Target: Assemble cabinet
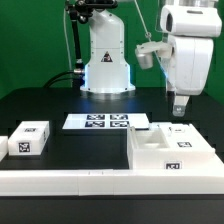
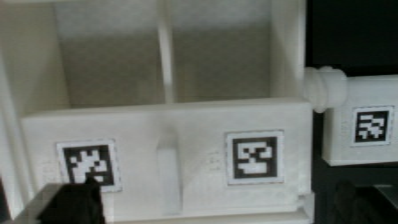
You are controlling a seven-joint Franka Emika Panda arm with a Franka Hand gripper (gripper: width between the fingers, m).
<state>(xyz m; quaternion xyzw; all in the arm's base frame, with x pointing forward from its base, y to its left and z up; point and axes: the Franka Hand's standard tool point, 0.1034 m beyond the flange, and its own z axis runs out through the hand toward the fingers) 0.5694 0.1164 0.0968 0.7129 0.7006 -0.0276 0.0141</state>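
On the black table (image 1: pixel 90 150), the cabinet (image 1: pixel 170 152) lies beneath jaws whose opening cannot be told.

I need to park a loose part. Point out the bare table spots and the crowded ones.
Bare table lies between the marker board, the tagged block, the cabinet and the front rail. Crowded: the exterior view's right, where the gripper hangs over the cabinet.
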